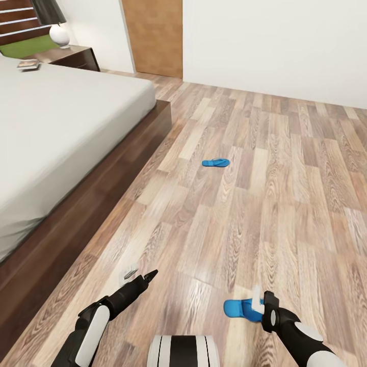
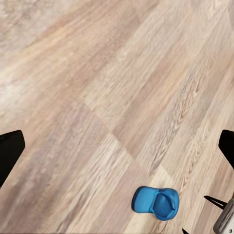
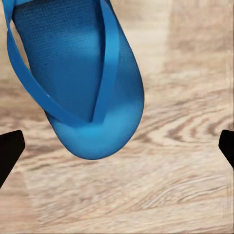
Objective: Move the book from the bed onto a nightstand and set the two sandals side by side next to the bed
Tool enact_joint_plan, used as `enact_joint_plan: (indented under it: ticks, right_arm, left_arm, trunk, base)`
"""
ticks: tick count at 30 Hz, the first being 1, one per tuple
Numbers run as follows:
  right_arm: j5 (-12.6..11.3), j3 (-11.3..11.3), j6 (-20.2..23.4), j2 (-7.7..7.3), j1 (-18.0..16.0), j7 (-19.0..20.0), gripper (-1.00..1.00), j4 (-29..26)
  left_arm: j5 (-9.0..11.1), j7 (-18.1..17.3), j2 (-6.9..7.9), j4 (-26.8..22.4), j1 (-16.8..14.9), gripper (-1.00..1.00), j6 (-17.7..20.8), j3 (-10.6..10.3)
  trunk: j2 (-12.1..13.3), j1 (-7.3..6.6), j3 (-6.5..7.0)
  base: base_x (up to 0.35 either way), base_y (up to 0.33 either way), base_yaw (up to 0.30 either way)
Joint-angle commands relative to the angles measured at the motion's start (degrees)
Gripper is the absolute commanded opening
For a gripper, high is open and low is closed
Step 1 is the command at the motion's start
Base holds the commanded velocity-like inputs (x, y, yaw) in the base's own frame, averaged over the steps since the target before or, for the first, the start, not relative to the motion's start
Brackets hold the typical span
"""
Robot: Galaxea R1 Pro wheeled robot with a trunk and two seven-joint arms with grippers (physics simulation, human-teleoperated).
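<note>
One blue sandal (image 1: 215, 163) lies on the wood floor out in the room, well right of the bed (image 1: 61, 132). A second blue sandal (image 1: 238, 308) lies close to me, under my right gripper (image 1: 258, 300). Its toe end (image 3: 92, 112) sits just ahead of the open right gripper (image 3: 117, 151), untouched. My left gripper (image 1: 140, 278) hovers open over bare floor near the bed frame and also sees this sandal (image 2: 156, 202). The book (image 1: 28, 64) rests on the grey mattress by the headboard. A dark nightstand (image 1: 76, 56) stands beyond it.
A white lamp (image 1: 59, 33) stands on the nightstand, with a green pillow (image 1: 23, 48) beside it. A wooden door (image 1: 153, 35) is set in the white far wall. The dark bed frame (image 1: 127, 158) runs along my left. My base (image 1: 186, 351) shows at the bottom.
</note>
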Motion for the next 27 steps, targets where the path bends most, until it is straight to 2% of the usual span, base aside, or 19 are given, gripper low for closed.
enact_joint_plan:
  ticks: [1,25,27]
  right_arm:
    - [0.41,0.35,0.31,-0.06,0.0,0.31,1.0,-0.15]
    - [0.41,0.39,0.31,-0.06,0.0,0.31,1.0,-0.1]
    - [0.41,0.39,0.31,-0.06,0.0,0.31,1.0,-0.1]
  left_arm:
    - [0.27,-0.16,-0.07,-0.03,-0.02,1.0,0.51,0.21]
    - [0.29,-0.16,-0.07,-0.03,-0.02,1.0,0.51,0.2]
    - [0.3,-0.16,-0.07,-0.03,-0.02,1.0,0.51,0.21]
  trunk:
    - [-0.01,0.01,-0.04]
    - [-0.01,0.01,-0.04]
    - [-0.04,0.07,-0.48]
  base:
    - [0.221,0.0,0.0]
    - [0.023,0.0,0.0]
    - [0.0,0.0,0.0]
